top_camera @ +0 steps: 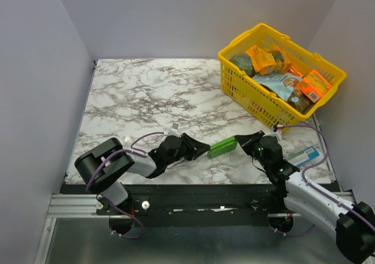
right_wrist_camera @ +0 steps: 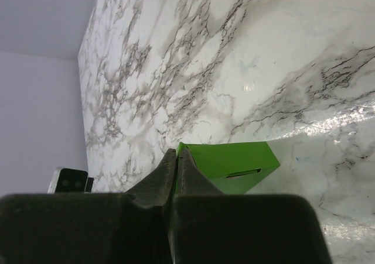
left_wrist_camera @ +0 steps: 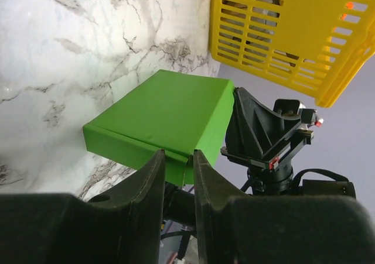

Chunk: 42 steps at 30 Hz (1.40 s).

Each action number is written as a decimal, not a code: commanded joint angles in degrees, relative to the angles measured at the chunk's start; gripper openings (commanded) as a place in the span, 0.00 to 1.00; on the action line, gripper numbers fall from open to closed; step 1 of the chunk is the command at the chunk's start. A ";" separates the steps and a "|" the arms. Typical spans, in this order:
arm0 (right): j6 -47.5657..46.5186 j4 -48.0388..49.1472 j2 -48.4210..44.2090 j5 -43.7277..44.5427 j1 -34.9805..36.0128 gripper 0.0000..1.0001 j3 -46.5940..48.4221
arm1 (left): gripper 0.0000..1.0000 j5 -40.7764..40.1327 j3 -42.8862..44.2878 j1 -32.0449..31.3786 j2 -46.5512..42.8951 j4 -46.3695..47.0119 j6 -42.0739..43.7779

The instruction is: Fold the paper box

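While both arms reach inward from the near edge of the table (top_camera: 146,94), I hold the paper box (top_camera: 222,147) between them, near the front of the table and slightly right of centre. The box is folded into a shallow, bright green block and lies roughly level, with its long axis running from one arm to the other. I cannot tell whether its underside touches the table.

My left fingers (left_wrist_camera: 149,182) stand close together on either side of the box's near edge (left_wrist_camera: 170,115). A green lip of card sits in the narrow gap between them. I cannot tell whether both pads press on it.

My right fingers (right_wrist_camera: 155,182) are pressed together and clamped on a thin edge of card at the opposite end of the box (right_wrist_camera: 234,161). The box extends beyond their tips.

A yellow basket (top_camera: 234,79) stands at the far right corner of the table, well apart from the box, with packaged goods inside. A blue-and-white pack (top_camera: 304,156) lies flat near the right edge, beside my right arm.
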 commanded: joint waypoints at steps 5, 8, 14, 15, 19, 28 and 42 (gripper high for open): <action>-3.18 -13.26 1.57 -2.69 0.96 0.01 -4.22 | 0.27 -2.93 5.98 -0.52 -3.83 -11.33 15.59; -3.79 -15.90 1.13 -2.25 1.14 0.00 -3.17 | 0.27 -5.14 8.80 -0.44 -6.20 -17.92 21.57; -3.97 -20.20 -1.68 -0.23 1.05 0.00 -2.55 | 0.42 -9.53 12.22 -0.35 -11.74 -27.68 28.10; -3.97 -20.56 -2.12 0.20 1.05 0.00 -2.64 | 0.48 -9.80 12.84 -0.35 -12.36 -28.74 28.98; -3.62 -21.96 -3.44 1.09 1.05 0.00 -2.38 | 0.70 -8.31 12.41 0.00 -15.17 -33.05 28.29; -3.44 -20.30 -1.08 1.26 1.14 0.00 -1.15 | 0.85 0.92 7.40 -0.52 -18.25 -31.22 20.91; -3.35 -19.24 0.24 0.47 1.32 0.01 -0.79 | 0.85 3.29 5.81 -2.55 -10.35 -16.54 11.76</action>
